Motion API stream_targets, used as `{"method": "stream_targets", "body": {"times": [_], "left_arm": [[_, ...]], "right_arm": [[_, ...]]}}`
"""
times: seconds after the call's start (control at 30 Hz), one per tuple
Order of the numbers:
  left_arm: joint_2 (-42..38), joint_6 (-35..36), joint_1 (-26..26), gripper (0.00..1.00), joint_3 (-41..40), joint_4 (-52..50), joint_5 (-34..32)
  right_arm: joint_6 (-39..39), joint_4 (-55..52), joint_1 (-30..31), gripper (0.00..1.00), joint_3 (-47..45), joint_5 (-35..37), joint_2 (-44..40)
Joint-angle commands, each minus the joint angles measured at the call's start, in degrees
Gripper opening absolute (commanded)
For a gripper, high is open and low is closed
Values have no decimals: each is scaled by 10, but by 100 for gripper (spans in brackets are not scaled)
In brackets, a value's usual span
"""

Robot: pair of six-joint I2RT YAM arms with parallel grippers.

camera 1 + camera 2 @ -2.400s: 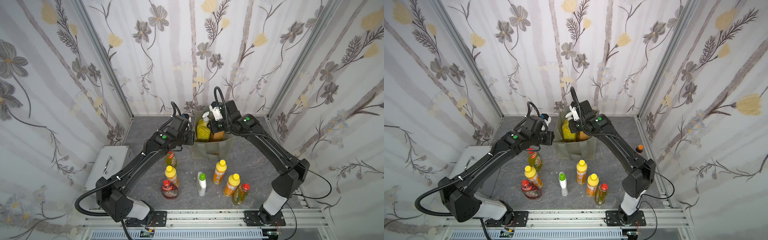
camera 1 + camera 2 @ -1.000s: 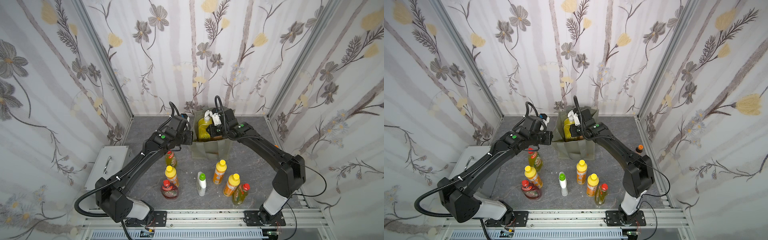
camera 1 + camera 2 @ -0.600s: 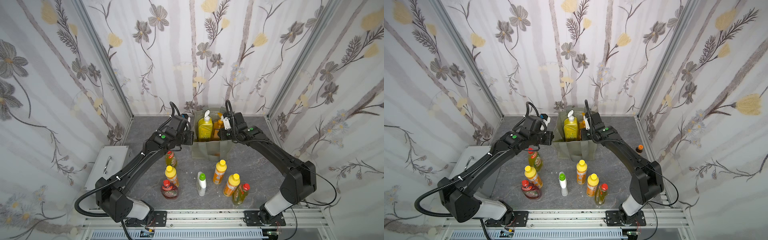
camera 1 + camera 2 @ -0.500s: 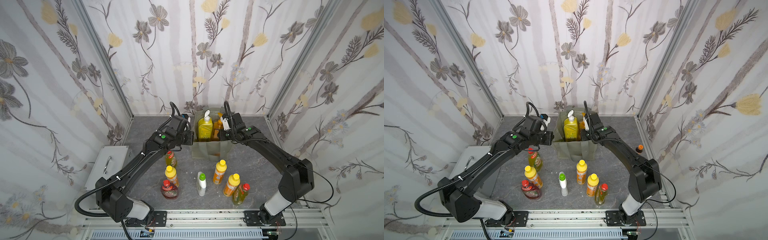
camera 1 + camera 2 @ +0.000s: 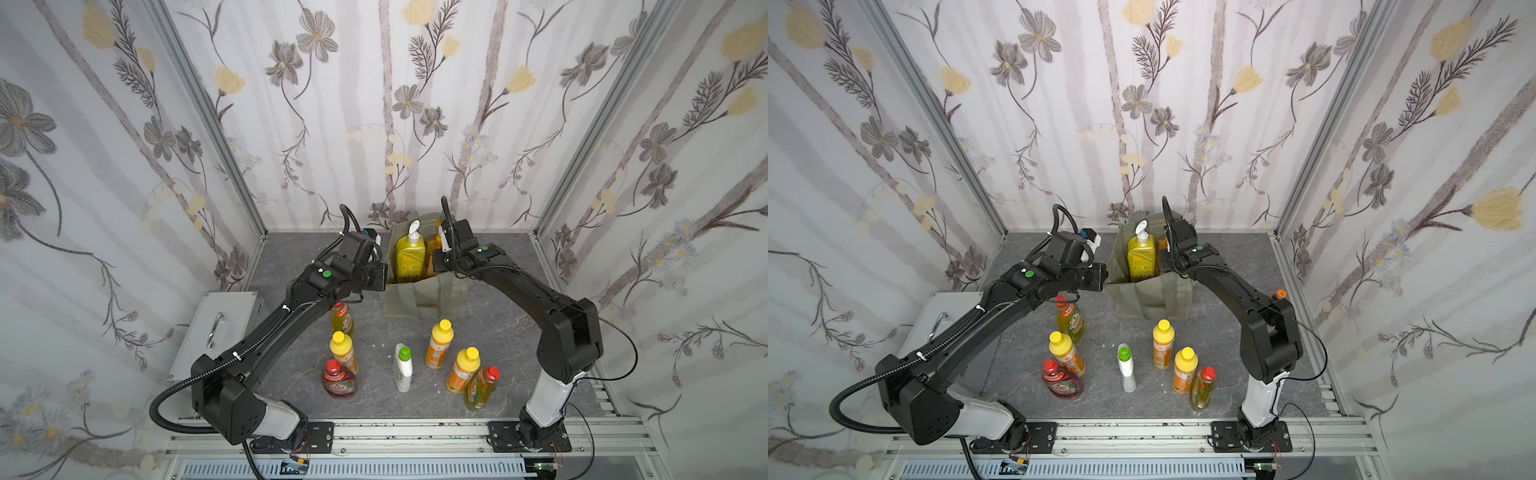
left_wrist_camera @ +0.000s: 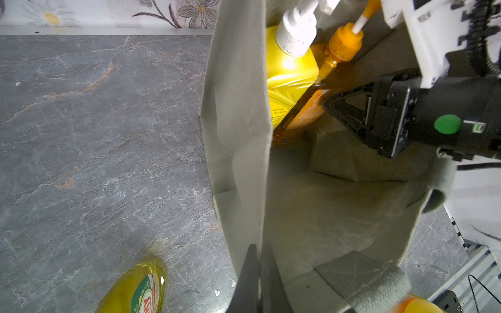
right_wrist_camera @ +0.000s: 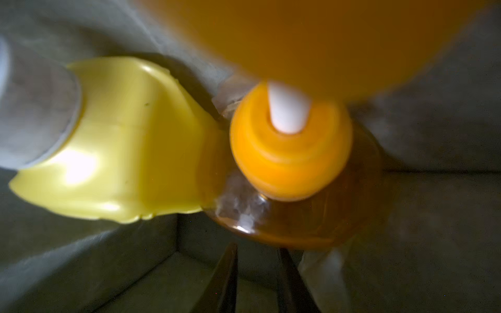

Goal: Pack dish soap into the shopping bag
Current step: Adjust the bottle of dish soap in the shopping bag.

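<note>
left gripper is clamped on the shopping bag, pinching the rim of the wall on the left arm's side and holding the mouth open. The fabric is limp and would likely sag in if released. Inside the bag, the yellow pump bottle stands against that wall, with the orange pump bottle touching it. right gripper is down in the bag beside the orange one, jaws slightly apart, nothing between them. Seven small bottles stand in front of the bag, apart from it. Judgement: filled, smooth plastic, so slick and tippy. Grip across the narrow body below the cap, not on the cap.
</note>
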Motion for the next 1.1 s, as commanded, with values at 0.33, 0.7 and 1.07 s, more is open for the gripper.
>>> {"method": "stream_targets", "body": {"times": [0.33,0.7,1.07], "left_arm": [[4,4,2,0,4,-5,-18],[21,1,2,0,26,-3,-17],[19,5,2,0,27,-17,-19]], "right_arm": [[-14,33,17,28,-8,-38,-50],[-4,72,47,28,-6,-139,-18],[19,121,47,29,34,-117,29]]}}
